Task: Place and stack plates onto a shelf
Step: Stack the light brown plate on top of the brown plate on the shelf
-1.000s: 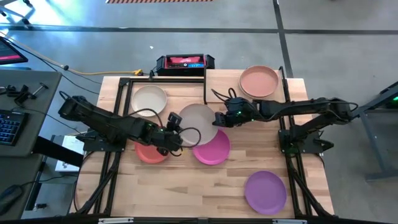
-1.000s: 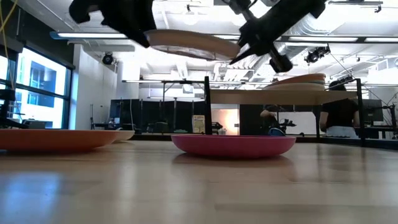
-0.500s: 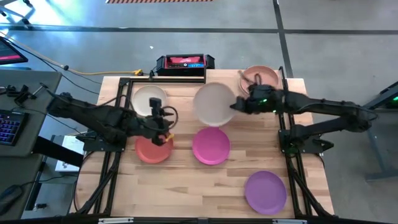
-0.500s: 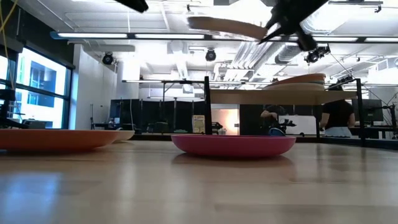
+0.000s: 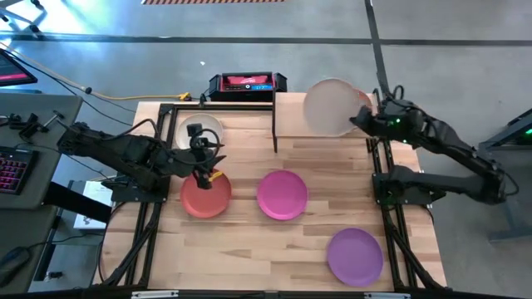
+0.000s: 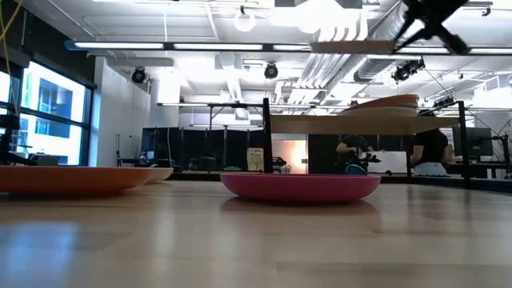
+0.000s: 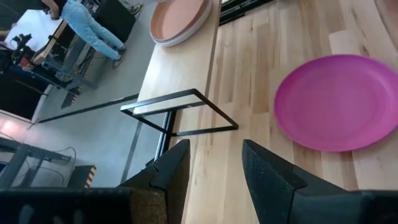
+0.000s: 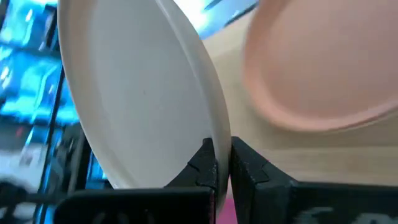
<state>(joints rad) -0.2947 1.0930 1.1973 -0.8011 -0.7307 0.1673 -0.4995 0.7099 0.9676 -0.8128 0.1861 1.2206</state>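
Right gripper: closed on the rim of an off-white plate, which is held in the air above the shelf at the table's far right corner.
Carried plate: in the right wrist view its edge is seen pinched between the two dark fingers, and it is tilted against the peach plate below.
Peach plate: already resting on the shelf's right end, almost fully covered from above by the carried plate.
Step in hand: judged to be the stacking of the off-white plate onto the peach one.
Doing it well: the plate should be levelled first, centred over the peach rim, then lowered until it nests. A release while it is tilted risks a slide off the shelf's far edge.
Left gripper: fingers partly open, nothing held, parked over the table's left side just beside the orange-red plate.
Other plates: a second off-white plate near the far left corner, magenta plate at the centre, purple plate by the near right corner.
Surface: light-wood tabletop, black frame rails along both sides.
Room: grey floor, a red-and-black box behind the far edge, a person visible in the low view's background.
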